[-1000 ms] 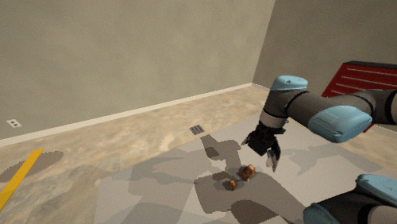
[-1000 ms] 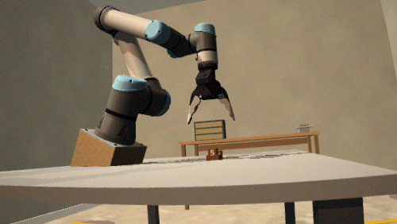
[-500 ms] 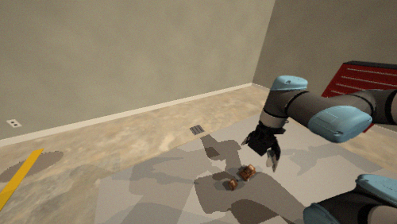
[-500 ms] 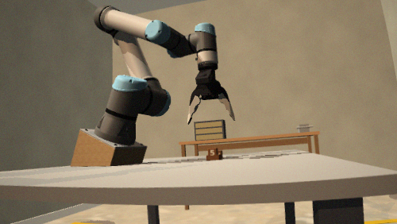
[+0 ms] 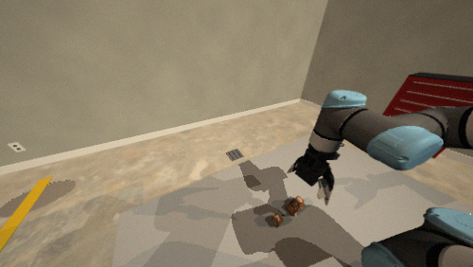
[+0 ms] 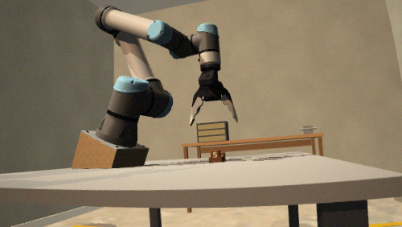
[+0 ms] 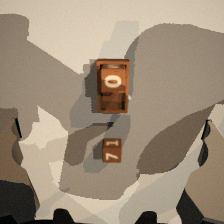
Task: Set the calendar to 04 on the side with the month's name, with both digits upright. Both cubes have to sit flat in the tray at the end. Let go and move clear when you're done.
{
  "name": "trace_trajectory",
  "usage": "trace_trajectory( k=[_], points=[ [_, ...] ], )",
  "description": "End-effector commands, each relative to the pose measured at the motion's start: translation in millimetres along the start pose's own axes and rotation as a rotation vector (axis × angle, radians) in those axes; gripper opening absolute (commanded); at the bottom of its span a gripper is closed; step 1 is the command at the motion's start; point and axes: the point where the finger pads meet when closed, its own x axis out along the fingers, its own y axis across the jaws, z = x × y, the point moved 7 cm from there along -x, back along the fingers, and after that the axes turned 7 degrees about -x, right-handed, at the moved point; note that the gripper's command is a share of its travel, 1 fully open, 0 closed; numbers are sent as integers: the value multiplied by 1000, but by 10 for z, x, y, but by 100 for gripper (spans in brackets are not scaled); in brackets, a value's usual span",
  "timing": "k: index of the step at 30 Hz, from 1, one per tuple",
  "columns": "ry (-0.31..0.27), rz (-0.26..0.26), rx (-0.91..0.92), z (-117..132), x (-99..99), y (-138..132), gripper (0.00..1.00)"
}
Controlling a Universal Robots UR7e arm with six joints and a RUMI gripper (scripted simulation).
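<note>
You had the gripper spread fully open, with nothing between its fingers, raised well above the tray. In the wrist view its two fingers stood apart, on either side of the tray and nearer the lower edge.

Below you lay the loose cube, outside the tray, just beside one short end and apart from it. It showed you a 7 and a 1 (both turned sideways in the wrist view). The other cube was in the tray, toward the end farther from the loose cube, with a 0 facing up; you had an open space in the tray's nearer half. A 5 faced you at the tray in the exterior view, though you couldn't tell which cube carried it, nor whether the cube inside sat fully flat.

All of it rested on the pale table, shadows falling around the tray. You had the arm reaching over from its wooden pedestal, to the left of the tray in the exterior view.

Farther off, behind the tray in that view, you could see a wooden workbench bearing a drawer cabinet. From the top, you had a floor vent well beyond the tray and a red tool chest off to its upper right.
</note>
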Motion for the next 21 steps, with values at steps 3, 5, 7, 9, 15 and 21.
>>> trace_trajectory(
  k=[3,5,7,9,15,21],
  points=[
    [0,-1,-24,2,-2,-8,100],
    [0,-1,-35,4,-1,-10,100],
    [0,0,-48,5,-1,-13,100],
    [0,0,-63,8,0,-16,100],
    [0,0,-98,13,1,-24,100],
    [-1,1,-169,23,3,-39,100]
  ],
)
